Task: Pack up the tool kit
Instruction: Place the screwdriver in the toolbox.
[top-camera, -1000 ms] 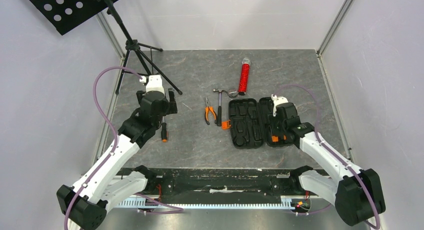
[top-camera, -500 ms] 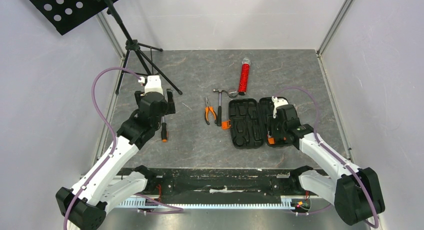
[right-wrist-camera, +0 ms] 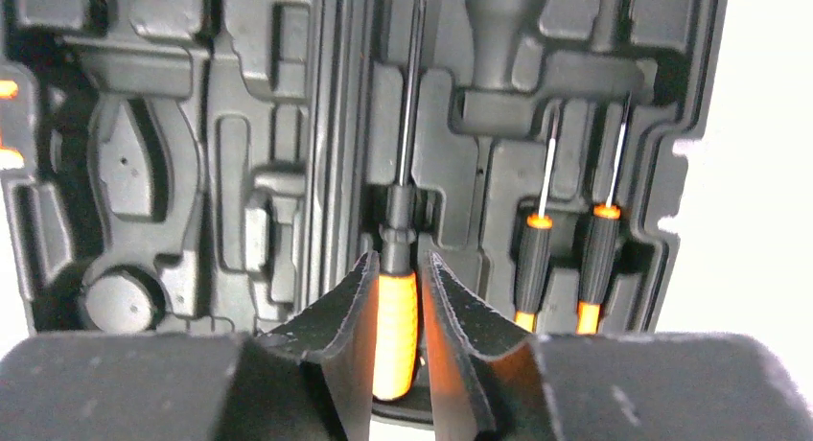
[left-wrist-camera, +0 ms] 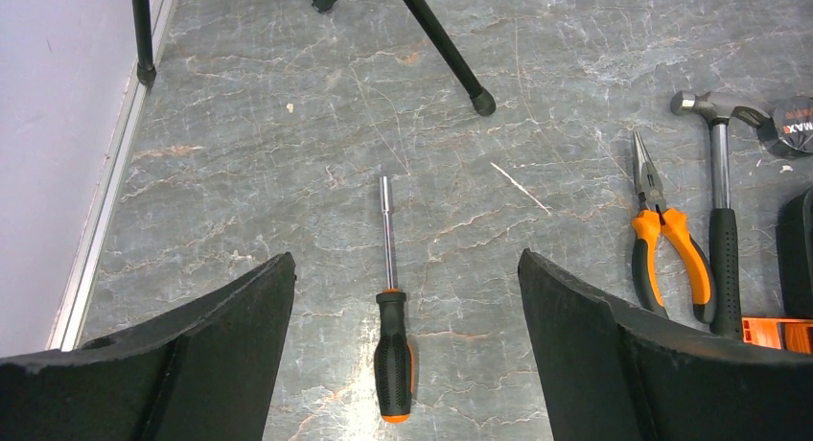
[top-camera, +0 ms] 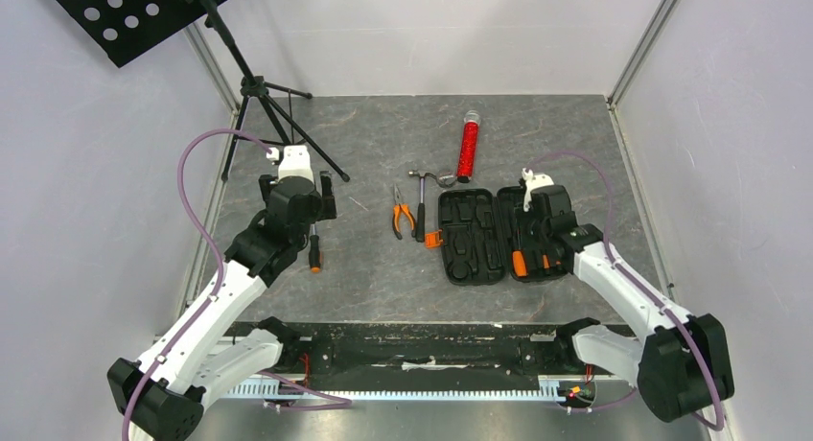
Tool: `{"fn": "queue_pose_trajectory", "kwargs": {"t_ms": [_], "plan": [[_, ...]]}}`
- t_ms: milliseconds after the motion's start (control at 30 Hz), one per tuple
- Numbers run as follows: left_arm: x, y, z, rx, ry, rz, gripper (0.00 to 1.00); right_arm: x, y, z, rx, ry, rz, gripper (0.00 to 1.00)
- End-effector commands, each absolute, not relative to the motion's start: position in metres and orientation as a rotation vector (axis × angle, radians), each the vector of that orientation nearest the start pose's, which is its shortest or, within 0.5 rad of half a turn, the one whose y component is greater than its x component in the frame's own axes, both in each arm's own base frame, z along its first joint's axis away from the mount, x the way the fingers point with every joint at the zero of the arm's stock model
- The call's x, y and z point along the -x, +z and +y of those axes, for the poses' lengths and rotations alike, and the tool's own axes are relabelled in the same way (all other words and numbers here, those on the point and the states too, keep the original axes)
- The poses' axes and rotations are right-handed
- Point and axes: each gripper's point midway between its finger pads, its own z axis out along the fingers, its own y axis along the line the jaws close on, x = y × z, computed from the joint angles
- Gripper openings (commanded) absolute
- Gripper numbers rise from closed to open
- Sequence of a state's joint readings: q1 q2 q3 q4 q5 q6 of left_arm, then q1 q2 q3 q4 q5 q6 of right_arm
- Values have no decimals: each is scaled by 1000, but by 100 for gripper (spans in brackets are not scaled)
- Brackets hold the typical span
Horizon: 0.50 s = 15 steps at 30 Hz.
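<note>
The black tool kit case [top-camera: 470, 235] lies open on the table, its moulded slots showing in the right wrist view [right-wrist-camera: 192, 125]. My right gripper [top-camera: 533, 238] [right-wrist-camera: 399, 257] is over the case's right half. Its jaws are closed narrowly on the orange handle of a screwdriver [right-wrist-camera: 396, 326] [top-camera: 519, 263] whose shaft lies along a slot. Two small screwdrivers [right-wrist-camera: 533, 259] sit in slots beside it. My left gripper [top-camera: 299, 206] [left-wrist-camera: 405, 257] is wide open above an orange-and-black screwdriver [left-wrist-camera: 395, 355] [top-camera: 313, 252] lying on the table. The pliers [top-camera: 403, 218] [left-wrist-camera: 671, 254] and the hammer [top-camera: 422, 206] [left-wrist-camera: 721, 201] lie left of the case.
A red cylindrical tube [top-camera: 469, 149] lies behind the case. A black tripod stand [top-camera: 264, 101] is at the back left, its feet close behind my left gripper [left-wrist-camera: 482, 102]. The case's orange latch [top-camera: 432, 239] sticks out towards the pliers. Walls enclose the table.
My right gripper has shifted slightly towards the far side of the case, and more of the orange handle now shows below it. The left arm has barely moved.
</note>
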<state>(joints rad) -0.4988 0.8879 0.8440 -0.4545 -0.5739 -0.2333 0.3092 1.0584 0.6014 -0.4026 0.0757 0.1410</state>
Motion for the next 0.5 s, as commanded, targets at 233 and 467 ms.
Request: {"fn": "queue_pose_trajectory", "kwargs": {"t_ms": [233, 467], "plan": [[-292, 234, -58, 71, 110, 1945, 91, -276, 70, 80, 204, 91, 2508, 21], [-291, 233, -59, 66, 104, 1947, 91, -258, 44, 73, 230, 51, 2621, 20]]}}
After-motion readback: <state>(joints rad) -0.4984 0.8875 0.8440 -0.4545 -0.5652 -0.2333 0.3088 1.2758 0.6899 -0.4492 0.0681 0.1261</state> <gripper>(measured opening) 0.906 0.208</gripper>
